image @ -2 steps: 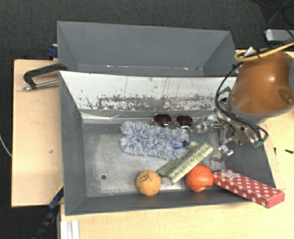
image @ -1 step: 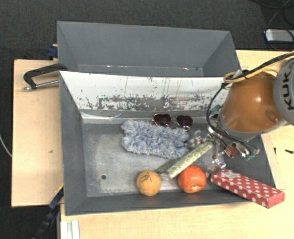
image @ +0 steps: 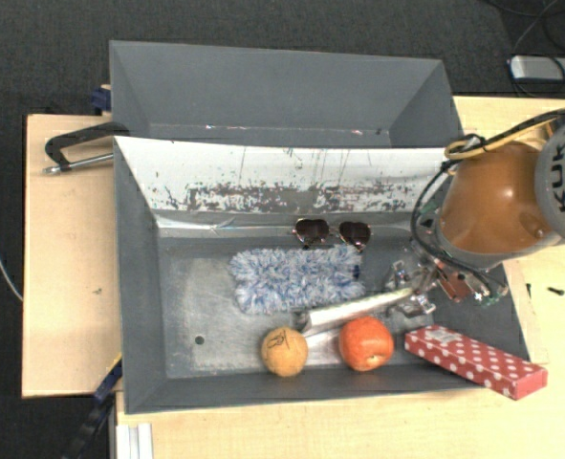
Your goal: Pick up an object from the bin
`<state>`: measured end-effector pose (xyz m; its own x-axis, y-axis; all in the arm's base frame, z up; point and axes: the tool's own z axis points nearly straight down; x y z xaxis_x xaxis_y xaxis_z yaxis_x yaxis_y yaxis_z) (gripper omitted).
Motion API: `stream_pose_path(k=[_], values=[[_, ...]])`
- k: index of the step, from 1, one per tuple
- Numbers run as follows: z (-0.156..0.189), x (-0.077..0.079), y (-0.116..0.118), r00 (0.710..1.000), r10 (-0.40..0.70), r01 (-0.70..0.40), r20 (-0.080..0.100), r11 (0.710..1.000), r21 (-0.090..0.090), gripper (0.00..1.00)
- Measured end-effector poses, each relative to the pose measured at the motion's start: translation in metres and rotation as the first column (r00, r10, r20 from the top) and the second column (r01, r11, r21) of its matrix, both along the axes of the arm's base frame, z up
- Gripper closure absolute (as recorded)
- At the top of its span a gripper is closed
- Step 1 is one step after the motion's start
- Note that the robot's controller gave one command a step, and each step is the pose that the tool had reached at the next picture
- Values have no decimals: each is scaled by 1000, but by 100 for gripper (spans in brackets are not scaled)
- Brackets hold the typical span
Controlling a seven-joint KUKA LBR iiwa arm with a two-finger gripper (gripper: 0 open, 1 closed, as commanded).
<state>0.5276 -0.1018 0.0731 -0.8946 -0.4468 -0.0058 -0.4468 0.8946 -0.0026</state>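
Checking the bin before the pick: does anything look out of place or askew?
Yes: the red white-dotted box lies askew in the right front corner of the bin, one end up at the rim, not flat on the floor.

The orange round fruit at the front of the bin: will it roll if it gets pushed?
Probably yes: the orange round fruit looks ball-shaped, so a nudge may roll it. The red dotted box and pale stick beside it might stop it. It looks smooth, so perhaps slippery.

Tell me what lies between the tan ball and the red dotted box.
In the camera view, an orange-red round fruit sits between the tan ball and the red dotted box.
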Motion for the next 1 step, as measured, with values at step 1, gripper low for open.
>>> stream_pose_path(k=[1], values=[[0,0,0,1000,0,0,0,1000,0,100]])
